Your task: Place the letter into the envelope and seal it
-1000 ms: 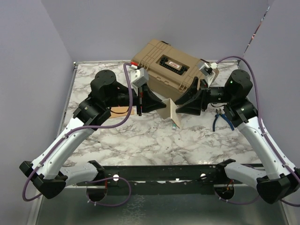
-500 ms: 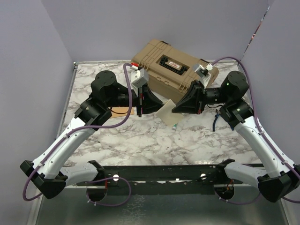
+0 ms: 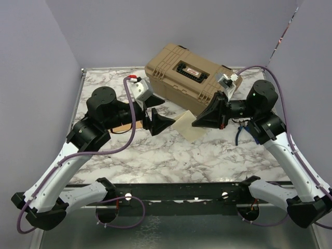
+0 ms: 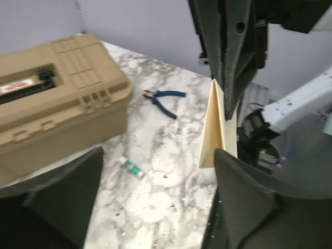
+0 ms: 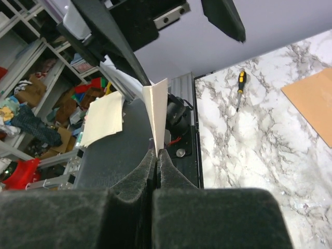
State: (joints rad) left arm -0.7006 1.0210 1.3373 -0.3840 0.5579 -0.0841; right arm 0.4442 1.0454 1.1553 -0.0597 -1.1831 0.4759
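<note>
Above table [image 3: 155,155]: right fingers [image 5: 134,182] pinch letter [image 5: 158,111] edge; left fingers [image 4: 245,203] spread, empty, nearby.

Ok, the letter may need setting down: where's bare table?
Bare marble: the near strip between the letter and the front rail; also the far left corner beside the tan case. Crowded before the case: envelope, glue stick, pliers, left gripper, right gripper.

Bright even light, soft shadows, top view sharp, wrist views blurry esp. foregrnd
</note>
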